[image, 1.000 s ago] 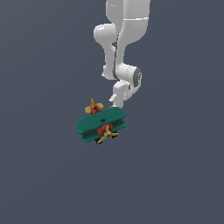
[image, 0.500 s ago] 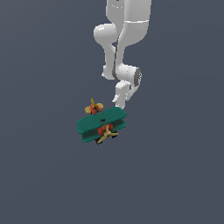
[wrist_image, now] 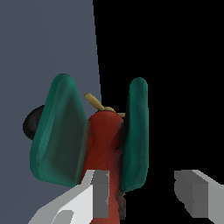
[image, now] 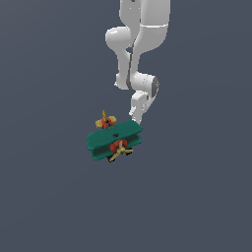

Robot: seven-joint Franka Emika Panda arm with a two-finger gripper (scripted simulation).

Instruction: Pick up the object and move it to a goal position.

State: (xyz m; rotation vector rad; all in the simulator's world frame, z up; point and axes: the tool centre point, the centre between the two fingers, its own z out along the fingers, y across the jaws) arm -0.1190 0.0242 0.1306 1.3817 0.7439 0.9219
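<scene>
Exterior view: white arm point(image: 140, 44) reaches down from the top of frame, wrist angled toward the toy biplane point(image: 114, 139). Plane shows two dark green wings stacked, red nose and tan propeller point(image: 120, 151) facing the cam, yellow tail point(image: 105, 120) behind. No table edge or shadow visible, just flat grey bkgd, so can't tell if the plane is resting or already airborne.

Wrist view: gripper point(wrist_image: 148, 194) is right at the plane. One finger point(wrist_image: 98, 192) overlaps the red fuselage point(wrist_image: 104, 144) between the wings; the other finger point(wrist_image: 194, 192) stands apart, with black gap between it and the nearer wing point(wrist_image: 135, 131). A black wheel point(wrist_image: 33, 124) peeks out past the far wing point(wrist_image: 59, 131). Jaws look spread wider than what sits between them, but whether the near pad is actually pressing anything — can't tell from this angle. So grip status: unclear, not calling it.

Progress, as a judgement: approach looks done, gripper's on target. Secure hold not confirmed. No goal marker visible in either view, so the carry to goal is prob. all left to do. Risk: grabbing by one thin wing edge could let the plane twist or slip.
</scene>
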